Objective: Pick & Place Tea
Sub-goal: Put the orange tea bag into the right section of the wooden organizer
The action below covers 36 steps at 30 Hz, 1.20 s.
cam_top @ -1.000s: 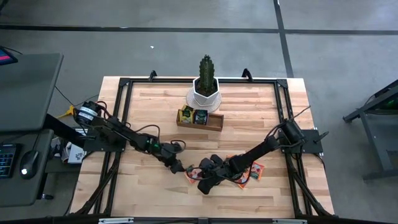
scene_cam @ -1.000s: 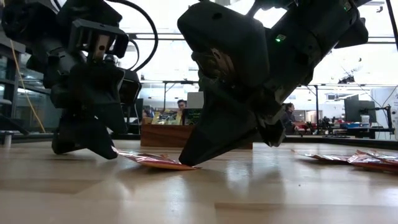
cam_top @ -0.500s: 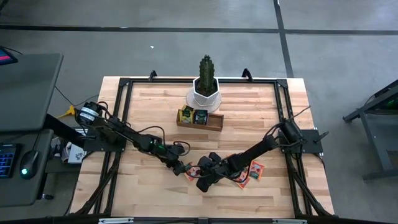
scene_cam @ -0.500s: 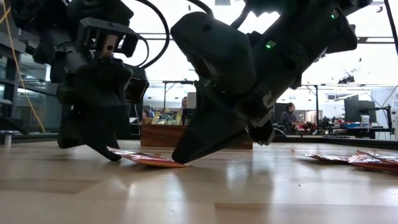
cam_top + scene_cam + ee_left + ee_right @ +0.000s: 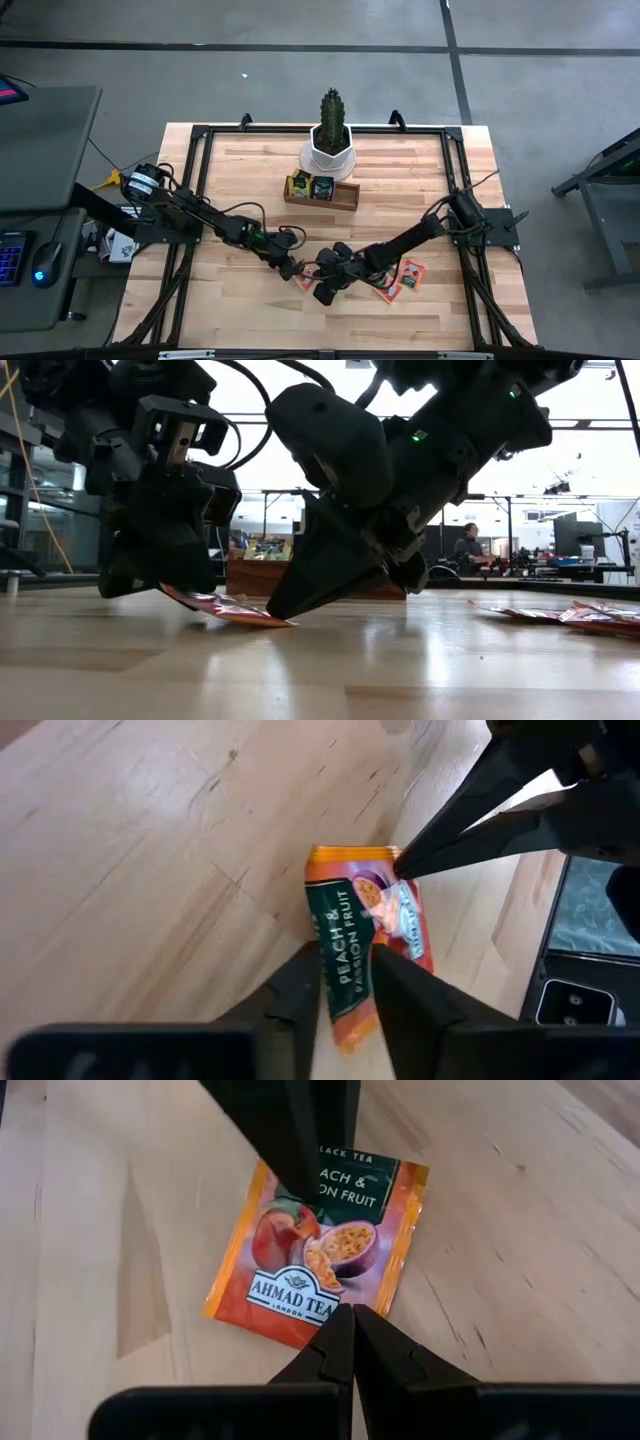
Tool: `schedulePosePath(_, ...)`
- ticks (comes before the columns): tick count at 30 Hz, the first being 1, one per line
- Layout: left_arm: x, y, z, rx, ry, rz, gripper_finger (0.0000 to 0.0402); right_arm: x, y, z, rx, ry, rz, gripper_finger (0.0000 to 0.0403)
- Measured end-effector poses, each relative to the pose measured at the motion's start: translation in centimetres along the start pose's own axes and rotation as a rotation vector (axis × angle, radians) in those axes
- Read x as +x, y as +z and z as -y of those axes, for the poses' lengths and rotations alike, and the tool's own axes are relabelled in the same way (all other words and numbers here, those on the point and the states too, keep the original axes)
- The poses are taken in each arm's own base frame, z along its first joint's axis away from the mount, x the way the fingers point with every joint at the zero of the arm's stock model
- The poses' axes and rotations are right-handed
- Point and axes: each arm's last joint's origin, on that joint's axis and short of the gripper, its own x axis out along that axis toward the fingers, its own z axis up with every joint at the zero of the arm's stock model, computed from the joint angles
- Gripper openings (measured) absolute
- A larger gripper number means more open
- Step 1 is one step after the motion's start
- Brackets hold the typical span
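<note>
An orange-red tea sachet (image 5: 318, 1251) is seen near the middle front of the wooden surface (image 5: 240, 170), one edge lifted. The left claw (image 5: 346, 970) is closing on that raised edge. The right claw (image 5: 351, 1335) is fully closed, its tip pressed on the opposite edge, pinning it down. More sachets (image 5: 405, 274) lie beside the right arm; a wooden tray (image 5: 345, 198) is seen behind.
</note>
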Motion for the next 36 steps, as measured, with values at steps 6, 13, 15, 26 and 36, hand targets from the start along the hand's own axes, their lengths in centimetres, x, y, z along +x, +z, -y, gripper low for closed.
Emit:
schedulePosePath(6, 0.0, -0.1, -0.4, 0.018, 0.054, 0.008, 0.0007, 0.1, 0.2, 0.1, 0.005, 0.014, -0.011, 0.0)
schedulePosePath(13, -0.1, -0.1, -0.6, 0.113, 0.078, 0.005, 0.0001, 0.0, 0.2, 0.0, -0.002, 0.029, -0.025, 0.0)
schedulePosePath(15, -0.1, -0.1, -0.6, 0.136, 0.084, 0.014, 0.0001, 0.0, 0.2, -0.1, 0.004, 0.045, -0.037, 0.0)
schedulePosePath(26, -0.1, 0.0, -0.6, 0.255, 0.099, 0.043, 0.0, -3.8, 3.0, -1.0, -0.01, 0.001, -0.075, 0.0)
schedulePosePath(36, -0.8, 0.7, -0.3, 0.423, 0.081, 0.049, 0.0, -12.2, 5.8, 0.1, 0.003, -0.165, -0.082, 0.0)
